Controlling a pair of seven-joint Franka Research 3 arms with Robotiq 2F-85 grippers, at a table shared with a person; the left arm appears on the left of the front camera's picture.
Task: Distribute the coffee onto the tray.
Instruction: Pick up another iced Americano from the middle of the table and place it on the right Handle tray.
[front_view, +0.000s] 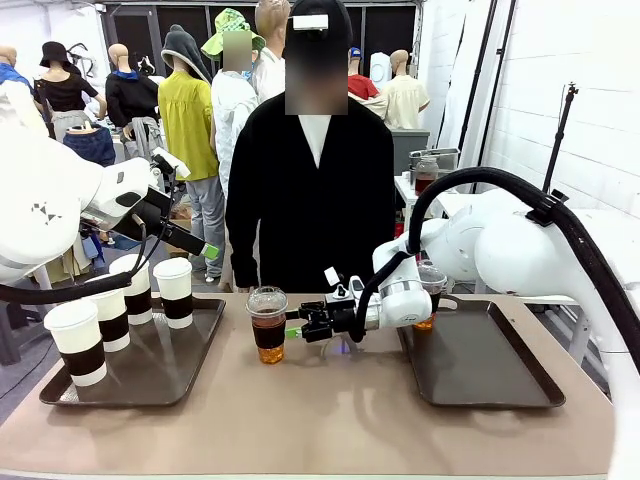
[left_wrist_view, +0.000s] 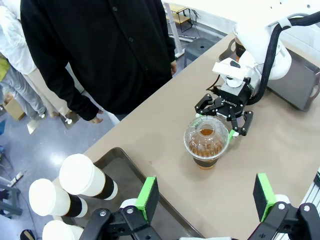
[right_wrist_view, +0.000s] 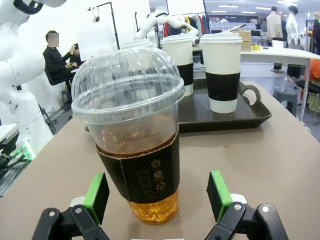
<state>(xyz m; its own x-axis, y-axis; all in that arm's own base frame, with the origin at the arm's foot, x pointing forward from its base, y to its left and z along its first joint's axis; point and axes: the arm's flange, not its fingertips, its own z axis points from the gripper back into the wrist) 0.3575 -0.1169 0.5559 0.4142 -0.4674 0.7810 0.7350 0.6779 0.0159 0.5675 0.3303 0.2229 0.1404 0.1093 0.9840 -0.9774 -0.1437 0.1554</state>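
Fingers of the right gripper (front_view: 296, 330) stand wide apart, green pads flanking but not touching the clear dome-lidded cup (front_view: 267, 325), which stands upright on the bare tan tabletop (front_view: 330, 420) between the two dark trays, long axis vertical. Its ribbed plastic wall shows amber drink behind a dark sleeve (print too small to read). Four white paper cups (front_view: 174, 292) stand upright on the left tray (front_view: 160, 375). Above them the left gripper (left_wrist_view: 205, 200) hangs open, holding nothing.
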